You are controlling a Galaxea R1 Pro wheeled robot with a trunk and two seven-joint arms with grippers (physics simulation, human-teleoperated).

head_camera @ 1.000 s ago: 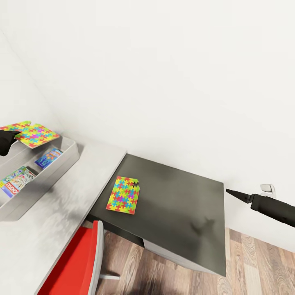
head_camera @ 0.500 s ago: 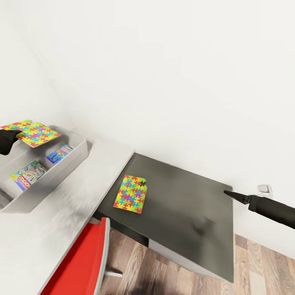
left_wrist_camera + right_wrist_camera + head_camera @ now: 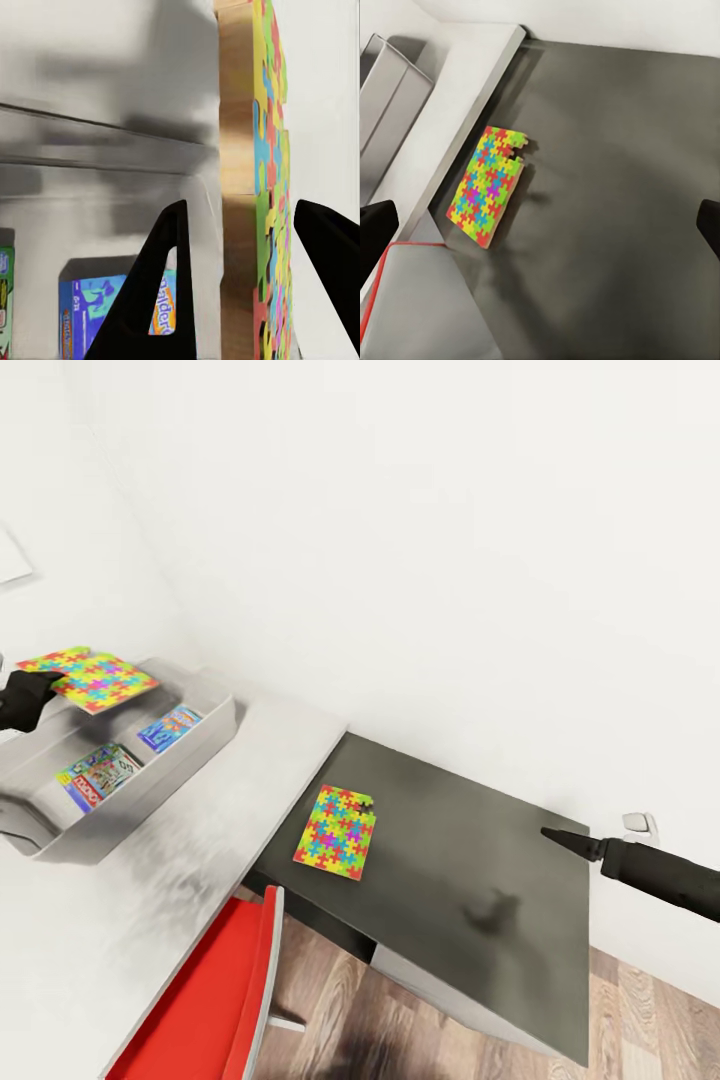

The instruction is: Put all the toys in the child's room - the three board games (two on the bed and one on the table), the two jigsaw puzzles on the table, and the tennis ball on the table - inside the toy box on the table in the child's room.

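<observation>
Above the toy box (image 3: 190, 745), our left gripper (image 3: 244, 285) clamps one jigsaw puzzle (image 3: 95, 678) by its edge; tilted release could spill it over the wall, while beyond, our right gripper (image 3: 556, 836) is open and empty.

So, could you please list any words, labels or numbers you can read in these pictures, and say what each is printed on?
Nothing reads with certainty.
Blue board game in the toy box: lettering too small in the head view; cut off by the finger in the left wrist view.
Green-edged board game: red lettering, too blurred to read.
Both jigsaw puzzles: no text.
</observation>
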